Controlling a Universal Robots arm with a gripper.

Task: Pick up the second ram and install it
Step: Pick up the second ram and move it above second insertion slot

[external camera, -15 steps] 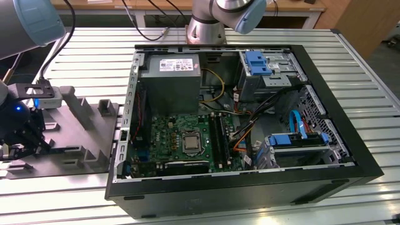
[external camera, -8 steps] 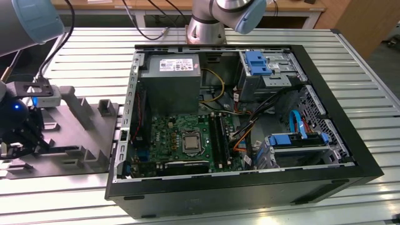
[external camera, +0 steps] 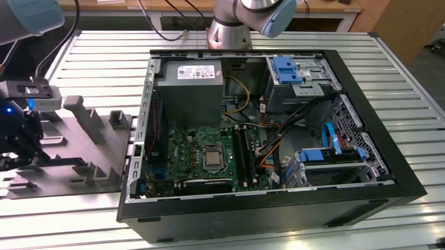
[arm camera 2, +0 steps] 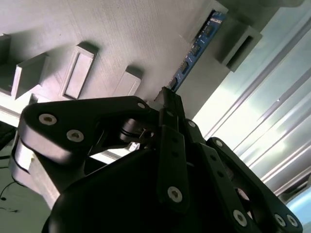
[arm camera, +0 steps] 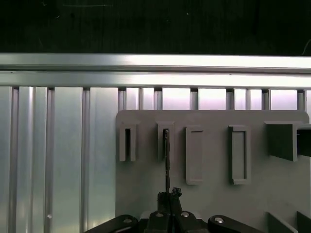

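Ram (arm camera: 166, 158) shows edge-on in the first wrist view as a thin dark line. Its long axis runs straight from the gripper (arm camera: 168, 195) to the second narrow pocket from the outer end of the grey fixture plate (arm camera: 214, 160). In the second wrist view the ram (arm camera 2: 197, 46) turns its blue face (with a row of small chips) to the camera. It lies along the plate's surface, and its far end points into a raised slotted block. The gripper (arm camera 2: 167, 96) has its black jaws drawn together on the ram's near end. In the exterior view, the open computer case (external camera: 278, 208) lies just beside the plate (external camera: 76, 174) on the slatted metal table (external camera: 104, 57).
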